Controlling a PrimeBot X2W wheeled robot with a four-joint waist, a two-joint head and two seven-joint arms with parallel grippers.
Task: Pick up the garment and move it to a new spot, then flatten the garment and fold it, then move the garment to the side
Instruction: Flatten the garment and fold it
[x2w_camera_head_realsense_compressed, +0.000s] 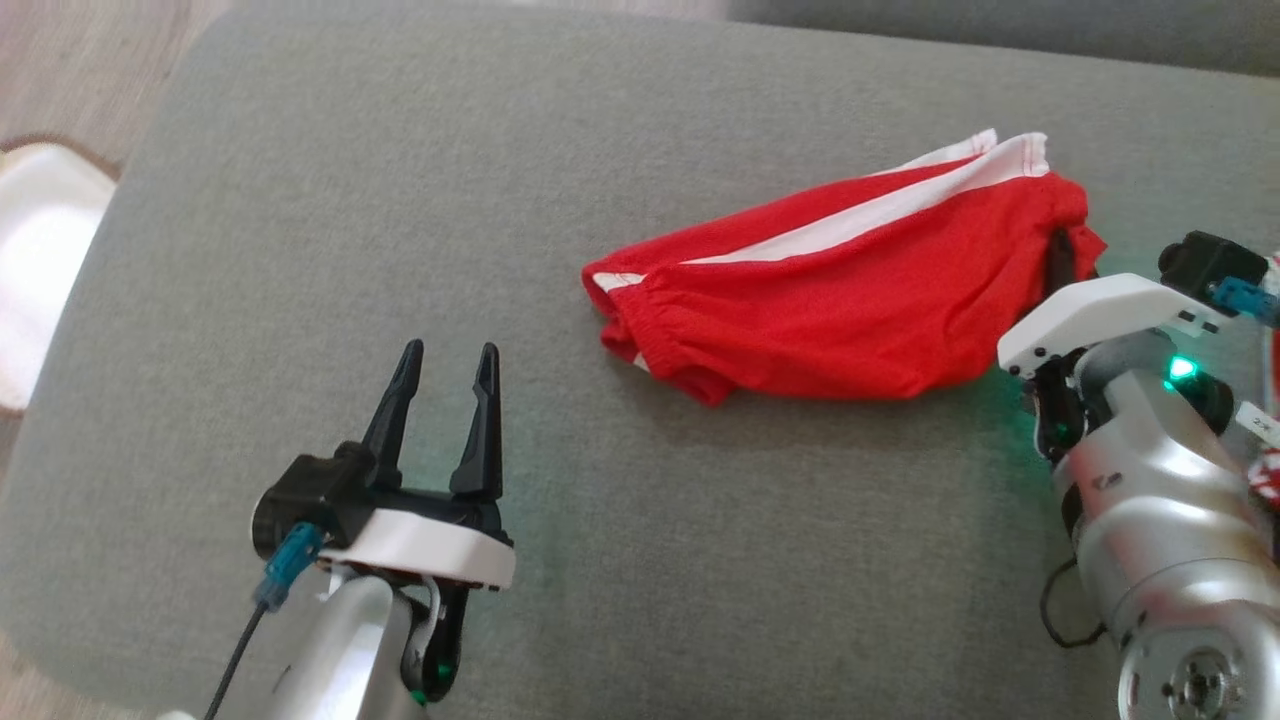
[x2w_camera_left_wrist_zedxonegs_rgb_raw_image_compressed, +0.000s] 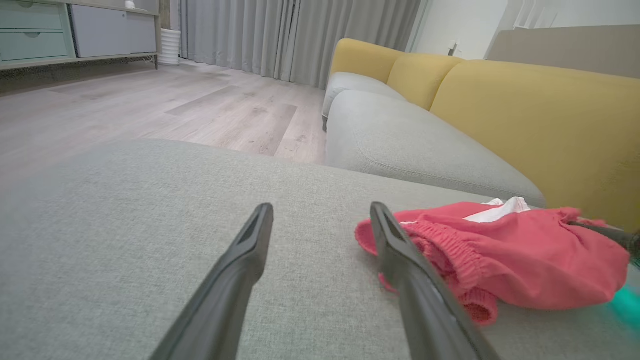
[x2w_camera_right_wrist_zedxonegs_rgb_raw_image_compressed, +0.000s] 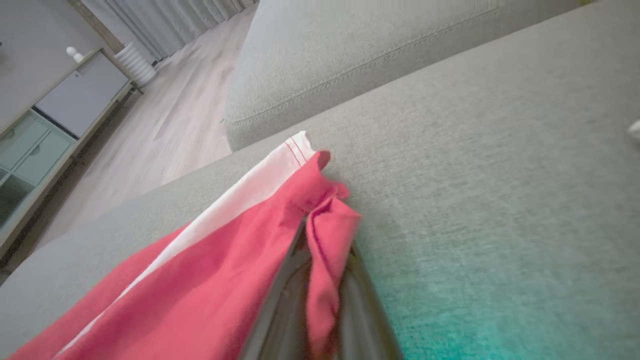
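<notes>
Step in hand: picking up the red shorts (x2w_camera_head_realsense_compressed: 830, 300) by 1 end, ready to carry them to a new spot on the grey sofa cushion (x2w_camera_head_realsense_compressed: 300, 250)
Where the shorts lie: crumpled and doubled over, right of the cushion's middle, with the elastic waistband at the left end and the white-striped hem at the right end
Right gripper (x2w_camera_head_realsense_compressed: 1062, 262): jaws pinched tight on a fold of red cloth at the hem end; the fold runs up between the 2 fingers
Left gripper (x2w_camera_head_realsense_compressed: 449, 350): wide open and holding nothing, over bare cushion near the waistband but not touching it
Doing it well: I'd lift slowly and straight up, since only 1 thin fold is held and the rest will hang; clear the cushion before going sideways, or the cloth may drag and slip out
Right arm pose: forearm enters from the lower right, wrist bent, fingers low and nosing into the cloth
Left arm pose: forearm rises from the lower left, fingers pointing away from the robot, close above the cushion
</notes>
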